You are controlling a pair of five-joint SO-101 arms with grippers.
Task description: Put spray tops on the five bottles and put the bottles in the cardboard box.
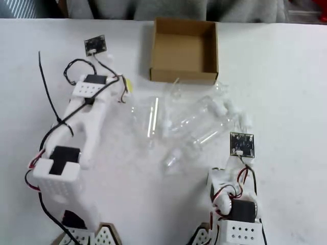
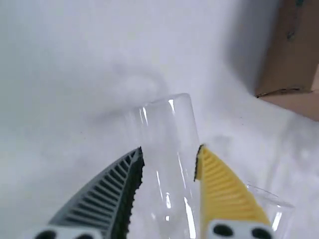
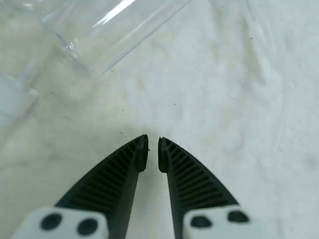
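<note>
Holds the left tool open over a clear bottle (image 2: 167,119), near the counter's (image 1: 286,76) middle, before the cardboard box (image 1: 183,75). Holds the right tool (image 3: 152,149) closed, empty. May slip out once gripped, being smooth and round.

The left arm (image 1: 84,120) stretches far out from its base. The left gripper (image 2: 169,159) is open above a clear bottle (image 2: 167,124), with its grey finger (image 2: 107,199) on one side and its yellow finger (image 2: 224,194) on the other. The right arm (image 1: 235,204) sits folded close to its base. The right gripper (image 3: 152,149) points downward, its two black fingertips almost touching with nothing between them.
</note>
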